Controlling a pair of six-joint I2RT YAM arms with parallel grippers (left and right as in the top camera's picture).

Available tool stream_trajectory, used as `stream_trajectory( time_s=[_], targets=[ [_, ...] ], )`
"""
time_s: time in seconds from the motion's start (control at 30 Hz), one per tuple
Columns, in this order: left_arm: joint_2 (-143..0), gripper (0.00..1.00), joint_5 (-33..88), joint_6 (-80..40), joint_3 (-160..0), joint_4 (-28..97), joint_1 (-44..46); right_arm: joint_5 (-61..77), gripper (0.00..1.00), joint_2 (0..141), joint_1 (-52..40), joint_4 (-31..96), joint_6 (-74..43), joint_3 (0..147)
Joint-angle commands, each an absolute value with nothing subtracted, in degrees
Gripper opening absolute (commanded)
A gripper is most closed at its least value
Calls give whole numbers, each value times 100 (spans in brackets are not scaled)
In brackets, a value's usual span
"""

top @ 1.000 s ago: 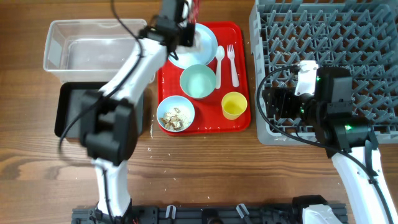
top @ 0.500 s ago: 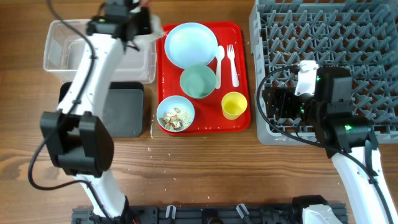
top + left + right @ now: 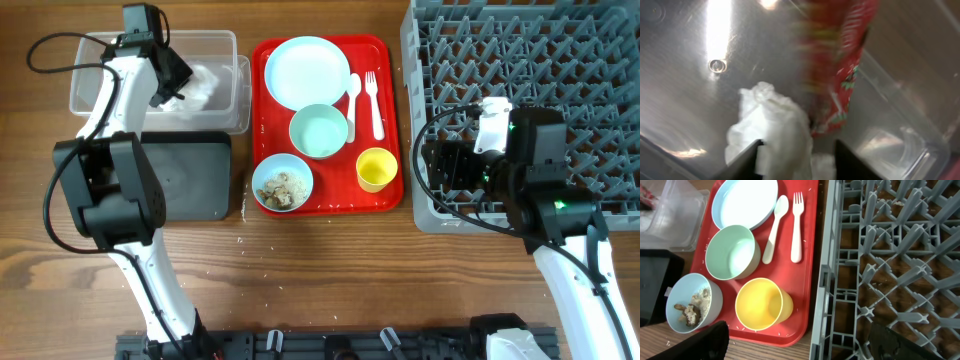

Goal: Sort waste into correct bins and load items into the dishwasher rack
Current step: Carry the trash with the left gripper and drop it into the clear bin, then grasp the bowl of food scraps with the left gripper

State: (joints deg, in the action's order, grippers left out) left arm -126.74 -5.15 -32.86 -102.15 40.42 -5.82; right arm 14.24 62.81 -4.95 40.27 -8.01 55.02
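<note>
Step in hand: waste sorting, at the clear tub (image 3: pixel 210 38) at far left.
- The left gripper (image 3: pixel 797 150) is held over the tub with fingers apart and nothing clamped between them.
- The red wrapper (image 3: pixel 840 70) is seen beyond the fingertips, motion-blurred, and is judged loose inside the tub.
- The white tissue (image 3: pixel 772 125) lies on the tub floor, just left of the wrapper.
- The black tray (image 3: pixel 190 180), just near of the tub, looks bare.

Left to do:
- Food scraps (image 3: pixel 692 311) sit in the near-left bowl (image 3: pixel 687 284) on the red serving tray (image 3: pixel 392 125).
- The plate (image 3: pixel 307 72), empty bowl (image 3: pixel 320 131), yellow cup (image 3: pixel 377 170), spoon (image 3: pixel 353 100) and fork (image 3: pixel 374 105) are all on that tray, and none is in the rack (image 3: pixel 540 70).

Next move, as a judgement: the left arm is to be lifted clear of the tub wall and brought to the scraps bowl. A rim grip and a tip-out over a bin would be needed, and spilled grains are the risk.

The right gripper (image 3: pixel 802 337) is parked over the rack's near-left corner with fingers wide apart and empty. The cup is the closest item to it.

Writing: pale print is visible on the wrapper but is too blurred to read. No other labels are seen.
</note>
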Motion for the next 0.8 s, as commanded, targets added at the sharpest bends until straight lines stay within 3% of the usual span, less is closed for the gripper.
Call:
stream_trajectory(
  time_s=[0.0,0.1,0.4,0.53,0.77],
  targets=[
    [-12438,72,-585,-3516,-10245,3994,-558,1332,91,6329,-519,4012,-913,5634],
    [-12151,78,-585,-3474,-10245,4007,-545,1332,91,6329,-519,4012,-913,5634],
    [-10694,79,1168,-1459,-10245,4451,-99,1330,91,6329,-519,4005,-913,5634],
    [-10641,79,1347,-976,-10241,5050,377,1332,91,6329,-519,4001,-910,5634],
    [-10954,70,1350,-781,-10230,6160,1188,1334,91,6329,-519,4014,-913,5634]
  ],
)
